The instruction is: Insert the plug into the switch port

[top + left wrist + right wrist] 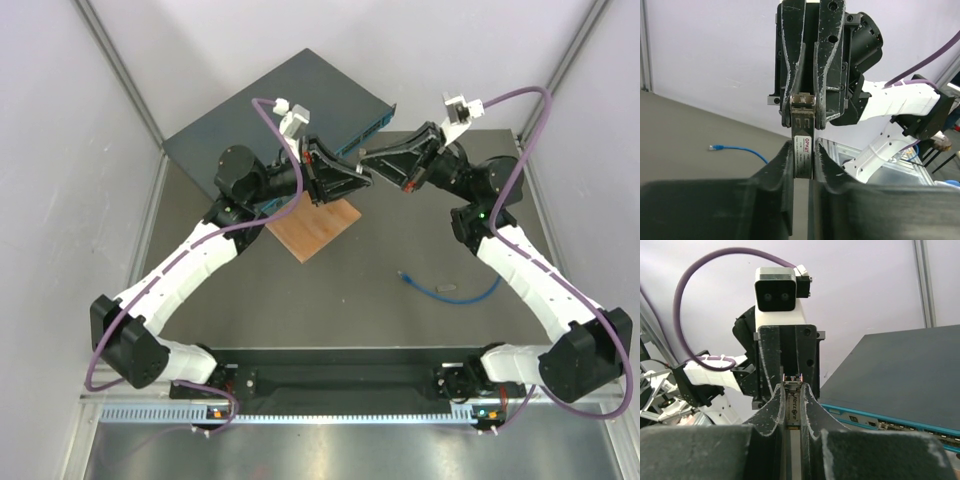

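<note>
The plug (404, 274) lies on the worktop (350, 310), right of centre and near the right arm, at the end of its thin blue cable (460, 294). Nothing touches it. By its looks it is light, with a small hard clear tip that is likely brittle at the latch. The cable seems limp and would trail and tug. The best hold is probably across the connector body just behind the tip, not on the cable.

The switch (270, 110) sits at the far left and looks heavy and rigid. Both tools meet in the air just in front of it. The left tool (802, 149) is narrow, pinching 1 end of a small grey metal module (802, 132), and the right tool (803, 117) pinches the other end. A wooden square (315, 232) lies below them. The worktop is flat, matt and grey-brown, and pale walls close it in on 3 sides.
</note>
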Controlling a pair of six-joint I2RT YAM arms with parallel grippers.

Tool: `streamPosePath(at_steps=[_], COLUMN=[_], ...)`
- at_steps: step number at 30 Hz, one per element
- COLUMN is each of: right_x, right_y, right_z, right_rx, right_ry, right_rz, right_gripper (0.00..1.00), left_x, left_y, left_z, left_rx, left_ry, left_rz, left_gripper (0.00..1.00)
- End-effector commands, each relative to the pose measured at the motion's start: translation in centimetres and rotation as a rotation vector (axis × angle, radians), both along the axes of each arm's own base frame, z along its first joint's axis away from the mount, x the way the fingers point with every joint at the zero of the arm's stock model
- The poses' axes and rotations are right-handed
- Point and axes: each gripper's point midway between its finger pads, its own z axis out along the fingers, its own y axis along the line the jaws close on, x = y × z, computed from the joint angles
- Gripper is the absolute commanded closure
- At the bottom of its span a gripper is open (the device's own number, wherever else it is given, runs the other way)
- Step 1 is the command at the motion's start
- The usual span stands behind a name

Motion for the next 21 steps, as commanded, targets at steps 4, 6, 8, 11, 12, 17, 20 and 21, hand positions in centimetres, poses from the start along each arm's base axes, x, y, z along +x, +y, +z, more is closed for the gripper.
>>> streamPosePath(at_steps=[4, 6, 8, 11, 12, 17, 20, 21], right_x=[-1.2, -1.0, -0.8, -0.3, -0.7, -2.3, -3.0, -3.2], right_y=[0.1, -0.6, -1.5, -3.4, -4.3, -5.8, -5.0, -4.7], right_z=[-0.8, -1.1, -2.9, -4.1, -6.9, -7.7, -8.2, -8.3], right_rx=[-0.093, -0.143, -0.274, -0.488, -0.609, -0.742, -0.768, -0.774], right_ry=[-0.05, -0.102, -0.063, -0.285, -0.327, -0.461, -0.469, -0.48], right_rz=[0.023, -0.004, 0.006, -0.06, -0.049, -0.048, 0.002, 0.017], right_gripper=[0.58, 0.38, 0.36, 0.35, 0.35, 0.39, 0.4, 0.4], left_x=[0.2, 0.1, 0.2, -0.2, -0.7, -0.7, -1.3, -1.4], left_y=[0.5, 0.6, 0.9, 1.8, 2.1, 3.2, 2.9, 2.8], left_z=[1.4, -0.3, -0.7, -3.5, -3.9, -6.9, -7.5, -7.5], left_rx=[-0.006, 0.083, 0.159, 0.32, 0.345, 0.496, 0.536, 0.539], left_ry=[-0.103, -0.132, -0.244, -0.386, -0.424, -0.528, -0.594, -0.611], left_rz=[0.043, 0.045, 0.06, 0.034, 0.015, 0.002, -0.029, -0.034], left_gripper=[1.0, 1.0, 1.0, 1.0, 1.0, 1.0, 1.0, 1.0])
